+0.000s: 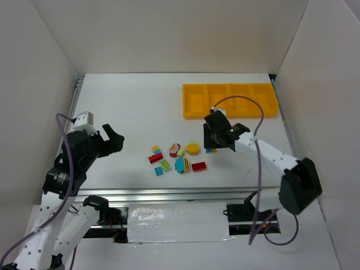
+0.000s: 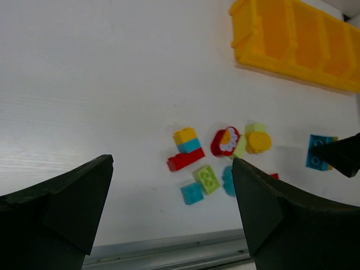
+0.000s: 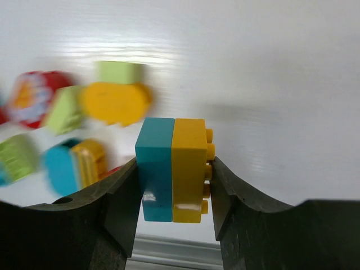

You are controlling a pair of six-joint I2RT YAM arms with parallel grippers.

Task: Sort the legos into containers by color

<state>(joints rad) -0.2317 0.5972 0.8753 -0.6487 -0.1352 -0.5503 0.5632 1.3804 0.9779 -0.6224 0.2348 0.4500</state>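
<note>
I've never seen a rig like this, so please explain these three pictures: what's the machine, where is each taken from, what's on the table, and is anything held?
These are two robot arms fixed at the near edge of a white table. One picture looks down from above; the other two come from cameras on each wrist. On the table lie small coloured toy bricks and a long yellow tray with four compartments. The left gripper is open and empty. The right gripper is shut on a blue-and-yellow brick.

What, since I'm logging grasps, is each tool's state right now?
Left tool: open, empty.
Right tool: shut on the blue-and-yellow lego.
</note>
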